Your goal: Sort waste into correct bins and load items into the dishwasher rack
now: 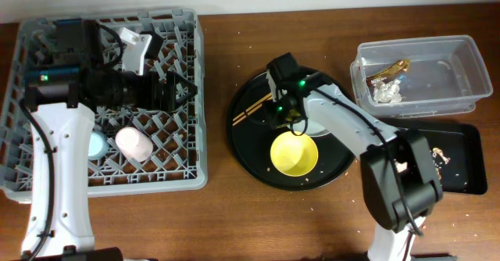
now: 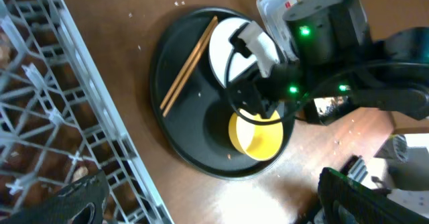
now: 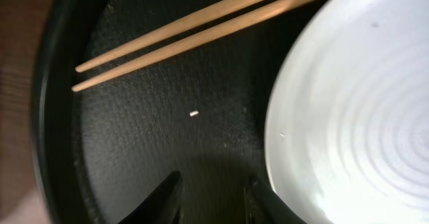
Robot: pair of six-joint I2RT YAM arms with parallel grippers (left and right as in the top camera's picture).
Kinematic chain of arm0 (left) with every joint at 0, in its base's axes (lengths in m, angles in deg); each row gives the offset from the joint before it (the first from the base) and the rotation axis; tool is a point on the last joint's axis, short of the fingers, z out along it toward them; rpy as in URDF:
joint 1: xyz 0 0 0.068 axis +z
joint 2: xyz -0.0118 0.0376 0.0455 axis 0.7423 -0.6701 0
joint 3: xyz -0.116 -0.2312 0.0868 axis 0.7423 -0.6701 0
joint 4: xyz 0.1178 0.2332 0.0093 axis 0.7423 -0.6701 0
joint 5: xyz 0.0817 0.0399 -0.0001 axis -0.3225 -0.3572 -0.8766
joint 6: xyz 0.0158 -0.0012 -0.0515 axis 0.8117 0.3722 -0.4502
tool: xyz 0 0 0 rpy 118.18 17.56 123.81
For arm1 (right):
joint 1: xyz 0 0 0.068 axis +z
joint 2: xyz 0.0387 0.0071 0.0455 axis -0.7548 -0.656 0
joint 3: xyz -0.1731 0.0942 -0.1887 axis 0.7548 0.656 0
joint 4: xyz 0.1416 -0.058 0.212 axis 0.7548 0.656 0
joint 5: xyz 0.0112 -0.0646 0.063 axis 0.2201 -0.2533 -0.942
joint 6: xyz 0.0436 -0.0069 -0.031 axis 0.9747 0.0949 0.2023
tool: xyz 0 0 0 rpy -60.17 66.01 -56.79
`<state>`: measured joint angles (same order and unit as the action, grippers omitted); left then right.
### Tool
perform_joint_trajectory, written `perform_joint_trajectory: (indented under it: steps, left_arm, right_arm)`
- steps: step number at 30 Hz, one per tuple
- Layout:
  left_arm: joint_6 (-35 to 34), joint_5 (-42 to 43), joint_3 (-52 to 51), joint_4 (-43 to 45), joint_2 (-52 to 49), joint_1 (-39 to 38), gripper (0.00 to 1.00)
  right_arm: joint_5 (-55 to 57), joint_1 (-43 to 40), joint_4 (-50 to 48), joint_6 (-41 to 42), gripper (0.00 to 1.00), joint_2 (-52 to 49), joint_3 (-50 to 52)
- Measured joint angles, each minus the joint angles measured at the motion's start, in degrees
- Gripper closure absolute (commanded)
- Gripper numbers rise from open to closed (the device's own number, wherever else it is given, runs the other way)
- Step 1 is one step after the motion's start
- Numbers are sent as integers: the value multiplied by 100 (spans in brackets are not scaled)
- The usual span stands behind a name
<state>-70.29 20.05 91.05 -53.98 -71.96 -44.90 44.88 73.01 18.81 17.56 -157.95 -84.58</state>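
Waste looks sorted, by my judgement: the brown-gold wrapper [image 1: 388,72] and crumpled silvery paper [image 1: 387,94] lie in the clear plastic tub [image 1: 457,62] at 2 o'clock on the table [image 1: 219,214]; beige food scraps [image 1: 437,156] sit in the flat black tray [image 1: 465,175] at 4 o'clock; only fine crumbs dot the wood.

Loading is perhaps part done: the pink cup [image 1: 133,144] and blue cup [image 1: 95,144] stand side by side in the dishwasher rack [image 1: 195,97] at 9 o'clock, toward its 6 o'clock edge; the yellow bowl [image 1: 294,154], plate [image 3: 362,117] and wooden chopsticks [image 3: 201,33] are left on the round black tray [image 1: 242,148], at its 6, 1 and 10 o'clock.

The right gripper [image 3: 213,198] hovers over the tray floor, jaws mostly shut and empty, just beside the plate's rim; the left gripper [image 1: 178,91] hangs over the rack, jaws wide apart, holding nothing.

The rack is hard grey plastic, a lattice with upright pegs; the tray floor is matt and finely pebbled; the plate is glossy, pale, with concentric rings; the chopsticks are thin, straight and parallel; the bowl is smooth and round; the tub is translucent with rounded corners.
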Motion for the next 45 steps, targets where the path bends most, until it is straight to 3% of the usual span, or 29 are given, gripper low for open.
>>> perform_joint_trajectory:
  steps: [2, 5, 6, 7, 9, 11, 15, 20, 25, 33, 38, 45]
  left_arm:
    - [0, -9, 0, 122, 0, -151, 1]
    - [-22, -136, 2, 470, -2, -455, 2]
    - [-50, -597, 15, 503, -39, -798, 11]
    - [-70, -1213, 28, 610, -201, -1410, 27]
    - [-101, -2275, 42, 938, -667, -2288, 47]
    - [-111, -3069, 42, 1421, -1410, -2874, 50]
    - [-125, -3464, 42, 1974, -2393, -3062, 72]
    - [-107, -3460, 50, 3062, -3477, -3056, 78]
    - [66, -3462, 48, 3558, -3694, -3056, 78]
    - [109, -3462, 50, 3556, -3958, -3088, 78]
    - [168, -3475, 79, 3460, -3991, -3099, 97]
    - [195, -3453, 505, 2275, -4006, -3099, 100]
  right_arm:
    - [-245, -348, 223, 129, 60, 608, 0]
    - [-442, -968, 909, 391, 33, 1947, -26]
    - [-472, -1290, 1147, 533, 24, 2520, -37]
    - [-474, -1425, 1294, 575, 22, 2817, -57]
    - [-494, -1434, 1681, 595, 22, 2953, -79]
    - [-494, -1434, 1926, 595, 22, 2922, -79]
    - [-341, -1434, 2107, 590, 22, 2911, -76]
    - [-258, -1434, 2131, 592, 21, 2900, -74]
    - [-254, -1434, 2124, 588, 22, 2900, -74]
    - [-254, -1434, 2127, 592, 21, 2900, -74]
    - [-254, -1434, 2124, 588, 22, 2900, -74]
    - [-256, -1434, 2118, 595, 21, 2900, -74]
